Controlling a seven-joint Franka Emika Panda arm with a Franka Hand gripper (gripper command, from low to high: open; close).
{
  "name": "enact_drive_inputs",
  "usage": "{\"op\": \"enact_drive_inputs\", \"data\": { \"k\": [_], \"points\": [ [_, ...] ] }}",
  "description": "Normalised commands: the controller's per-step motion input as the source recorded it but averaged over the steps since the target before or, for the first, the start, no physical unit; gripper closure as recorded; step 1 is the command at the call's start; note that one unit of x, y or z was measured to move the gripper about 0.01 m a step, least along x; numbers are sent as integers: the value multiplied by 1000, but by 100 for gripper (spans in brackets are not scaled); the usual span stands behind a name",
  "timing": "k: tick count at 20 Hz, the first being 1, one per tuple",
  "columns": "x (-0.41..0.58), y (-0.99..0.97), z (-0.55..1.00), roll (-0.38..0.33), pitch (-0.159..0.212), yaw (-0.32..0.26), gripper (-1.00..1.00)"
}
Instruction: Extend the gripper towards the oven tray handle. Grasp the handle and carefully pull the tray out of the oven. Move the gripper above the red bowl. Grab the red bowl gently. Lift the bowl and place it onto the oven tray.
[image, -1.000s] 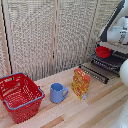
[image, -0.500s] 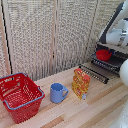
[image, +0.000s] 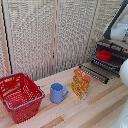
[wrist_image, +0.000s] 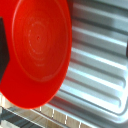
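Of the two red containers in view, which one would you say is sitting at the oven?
The red bowl, small and solid, sits on the oven's ribbed metal tray; the large red plastic basket stands on the table far from it.

Smooth white rounded robot arm casing (image: 119, 27) with a black joint band, plus a bulbous white segment (image: 123, 73) lower down.

Even, soft daylight fills the exterior view, grainy throughout; the wrist view is slightly soft, with the red bowl (wrist_image: 35, 50) fairly sharp
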Motion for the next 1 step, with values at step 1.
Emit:
{"op": "enact_drive_inputs", "data": {
  "k": [1],
  "points": [
    [-89, 0, 29, 0, 237, -222, -100]
  ]
}}
